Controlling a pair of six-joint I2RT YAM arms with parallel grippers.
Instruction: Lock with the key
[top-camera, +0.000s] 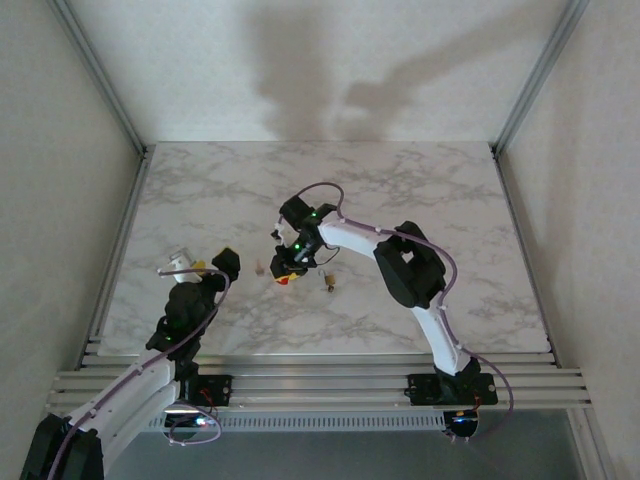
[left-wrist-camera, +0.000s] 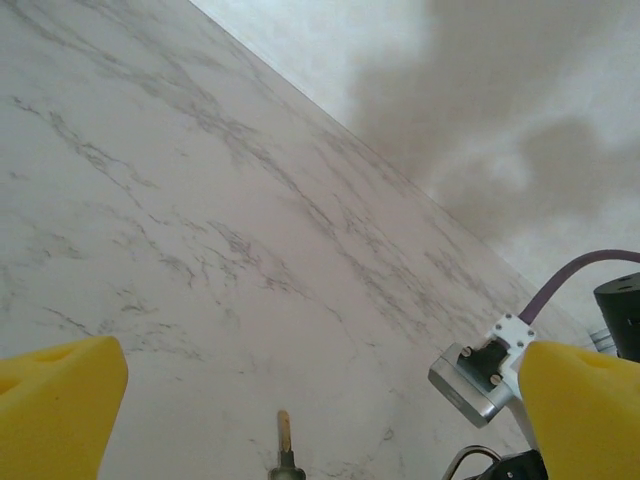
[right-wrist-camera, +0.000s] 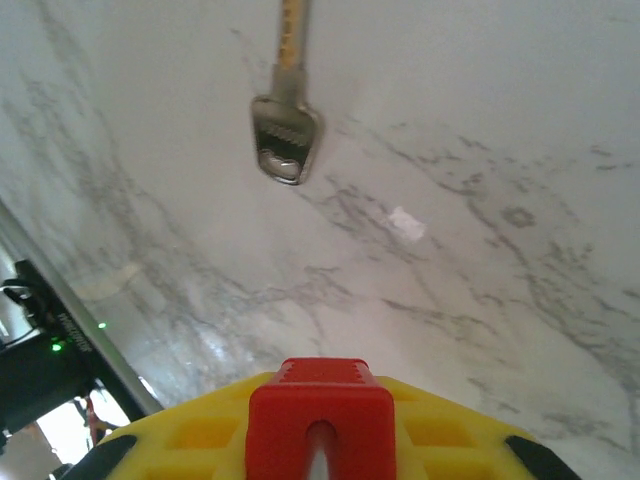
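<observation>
marble-pattern table top (top-camera: 420, 190) smooth with faint sheen, key (right-wrist-camera: 286, 140) dull silvery metal, left finger pads (left-wrist-camera: 55, 410) matt yellow, red piece (right-wrist-camera: 320, 415) matt plastic look

A white marble table (top-camera: 430, 200) carries a key (right-wrist-camera: 285, 140) lying flat, with a small yellowish thing (top-camera: 328, 285) near the key.

My left black-and-white jointed arm (top-camera: 175, 330) reaches forward from its base. Its two-finger gripper (top-camera: 222, 262) has the jaws spread wide, the yellow foam pads (left-wrist-camera: 55, 400) far apart. My right black-and-white jointed arm (top-camera: 410, 265) bends at the elbow and extends leftward. Its two-finger gripper (top-camera: 285, 272) points down, yellow fingers (right-wrist-camera: 200, 435) clamped on a red slotted plastic block (right-wrist-camera: 320, 405).
</observation>
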